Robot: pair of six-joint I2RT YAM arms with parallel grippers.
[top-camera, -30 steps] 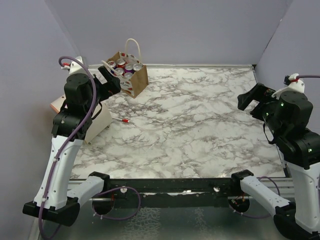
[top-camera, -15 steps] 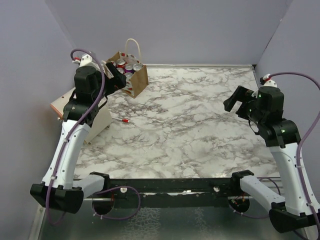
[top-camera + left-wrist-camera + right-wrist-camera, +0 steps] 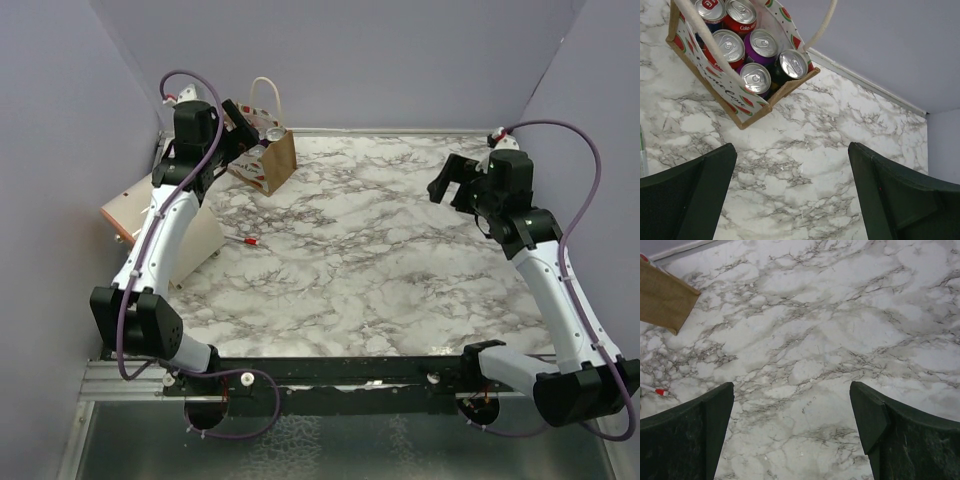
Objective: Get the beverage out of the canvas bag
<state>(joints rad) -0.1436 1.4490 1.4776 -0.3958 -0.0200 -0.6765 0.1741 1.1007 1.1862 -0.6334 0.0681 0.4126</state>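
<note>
**A:** Left gripper (image 3: pixel 791 150) hangs above the bag (image 3: pixel 747 107), a bit off its mouth. The jaws are spread wide with nothing in them. The bag stands upright in the far-left corner of the table (image 3: pixel 400 260), mouth open, with six cans (image 3: pixel 756 77) packed top-up inside.

**B:** Right gripper (image 3: pixel 452 182)?

**A:** Also wide and empty, well apart from the bag, over bare marble on the right. The pick doesn't need it, but it could pin the bag.

**B:** Which can?

**A:** I'd take the corner can (image 3: pixel 792 64). It has bag wall on two sides, so fewer neighbours. Centre over it and come straight down. Put one finger between it and the purple can (image 3: pixel 762 45) and the other along the wall.

**B:** Handles?

**A:** One handle (image 3: pixel 705 42) slants along the cans on the near row. The other handle (image 3: pixel 821 25) rises right by the corner can. Stay between them, or a finger may snag a loop and drag the bag.

**B:** Room for a finger?

**A:** Can't tell from the wrist view; the cans look like they're touching. Grip high on the body, lift vertically, and watch for the bag riding up.
</note>
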